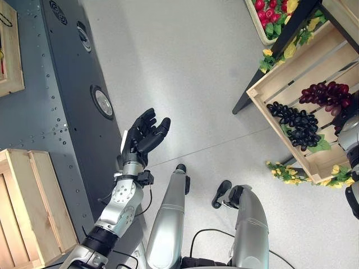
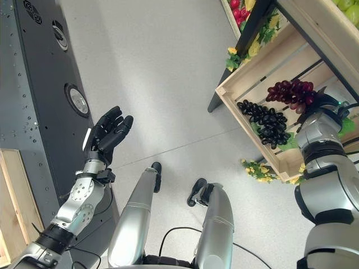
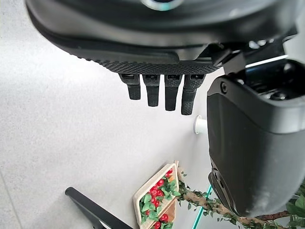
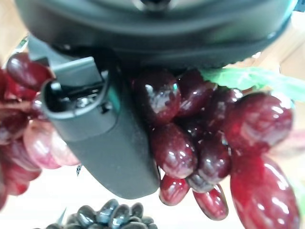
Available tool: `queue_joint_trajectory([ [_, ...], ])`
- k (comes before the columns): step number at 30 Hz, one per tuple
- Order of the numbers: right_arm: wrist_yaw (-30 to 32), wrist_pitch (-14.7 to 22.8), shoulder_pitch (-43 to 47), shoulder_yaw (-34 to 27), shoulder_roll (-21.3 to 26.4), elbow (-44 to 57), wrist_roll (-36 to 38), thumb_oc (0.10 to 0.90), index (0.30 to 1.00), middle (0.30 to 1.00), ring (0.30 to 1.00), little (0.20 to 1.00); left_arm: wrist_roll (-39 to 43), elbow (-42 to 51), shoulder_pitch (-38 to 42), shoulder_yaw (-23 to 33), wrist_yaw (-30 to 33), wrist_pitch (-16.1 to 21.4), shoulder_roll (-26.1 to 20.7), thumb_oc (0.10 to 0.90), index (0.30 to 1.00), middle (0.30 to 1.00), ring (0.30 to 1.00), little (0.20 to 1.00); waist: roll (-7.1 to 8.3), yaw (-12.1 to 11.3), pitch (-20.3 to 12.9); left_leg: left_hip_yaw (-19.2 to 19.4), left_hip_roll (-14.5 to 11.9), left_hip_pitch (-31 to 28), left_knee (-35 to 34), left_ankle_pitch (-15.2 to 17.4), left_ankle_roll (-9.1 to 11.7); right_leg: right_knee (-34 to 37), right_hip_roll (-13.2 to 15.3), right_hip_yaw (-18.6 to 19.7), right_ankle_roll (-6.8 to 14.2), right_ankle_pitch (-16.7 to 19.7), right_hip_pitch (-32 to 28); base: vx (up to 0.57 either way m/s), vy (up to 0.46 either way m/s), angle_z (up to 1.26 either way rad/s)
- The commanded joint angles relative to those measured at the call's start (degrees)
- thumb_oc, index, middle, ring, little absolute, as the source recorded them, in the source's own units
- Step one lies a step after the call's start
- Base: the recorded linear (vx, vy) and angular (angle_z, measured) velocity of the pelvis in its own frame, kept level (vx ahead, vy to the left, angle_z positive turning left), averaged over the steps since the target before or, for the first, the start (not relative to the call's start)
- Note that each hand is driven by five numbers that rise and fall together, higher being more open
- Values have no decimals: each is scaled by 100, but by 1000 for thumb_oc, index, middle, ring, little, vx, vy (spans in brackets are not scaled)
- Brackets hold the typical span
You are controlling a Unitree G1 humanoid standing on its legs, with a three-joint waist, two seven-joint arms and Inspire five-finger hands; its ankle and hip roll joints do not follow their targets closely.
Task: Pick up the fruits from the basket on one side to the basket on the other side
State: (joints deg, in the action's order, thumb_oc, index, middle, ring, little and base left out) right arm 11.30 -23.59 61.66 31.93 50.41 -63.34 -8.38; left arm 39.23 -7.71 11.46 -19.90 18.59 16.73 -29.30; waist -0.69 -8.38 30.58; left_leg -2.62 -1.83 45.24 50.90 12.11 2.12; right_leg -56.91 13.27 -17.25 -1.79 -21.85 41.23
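Your right hand (image 4: 102,143) is right on the red grapes (image 2: 291,92) in the crate (image 2: 247,84), thumb against them, grip can't tell; left hand (image 1: 143,134) open, well apart.

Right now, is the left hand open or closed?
Open: the left hand is raised over the floor with fingers straight, holding nothing.

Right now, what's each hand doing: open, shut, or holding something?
Left hand: open, holding nothing, raised over the floor.
Right hand: at the red grape bunch in the wooden crate; thumb against the grapes, fingers hidden, so its grip cannot be told.
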Motion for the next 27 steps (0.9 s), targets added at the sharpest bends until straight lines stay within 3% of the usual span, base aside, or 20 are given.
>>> queue_joint_trajectory([
  [1, 1032, 106, 747, -20, 1142, -69, 358, 800, 900, 900, 900, 900, 64, 1000, 56, 121, -77, 502, -26, 800, 900, 900, 900, 900, -203, 81, -78, 622, 112, -531, -148, 456, -673, 488, -221, 215, -198, 515, -404, 0, 0, 0],
  [13, 1034, 798, 409, -876, 839, 116, 1913, 800, 900, 900, 900, 900, 106, 911, 245, 98, 28, 440, 100, 800, 900, 900, 900, 900, -261, 193, -78, 686, 64, -552, -81, 501, -669, 423, -234, 292, -230, 463, -353, -1, 2, -2],
  [27, 731, 1214, 167, -841, 602, 752, 1910, 800, 900, 900, 900, 900, 64, 889, 329, 68, 122, 465, 202, 800, 900, 900, 900, 900, -225, 289, -78, 773, 34, -850, -212, 549, -703, 570, -243, 366, -203, 491, -558, 1, 3, 0],
])
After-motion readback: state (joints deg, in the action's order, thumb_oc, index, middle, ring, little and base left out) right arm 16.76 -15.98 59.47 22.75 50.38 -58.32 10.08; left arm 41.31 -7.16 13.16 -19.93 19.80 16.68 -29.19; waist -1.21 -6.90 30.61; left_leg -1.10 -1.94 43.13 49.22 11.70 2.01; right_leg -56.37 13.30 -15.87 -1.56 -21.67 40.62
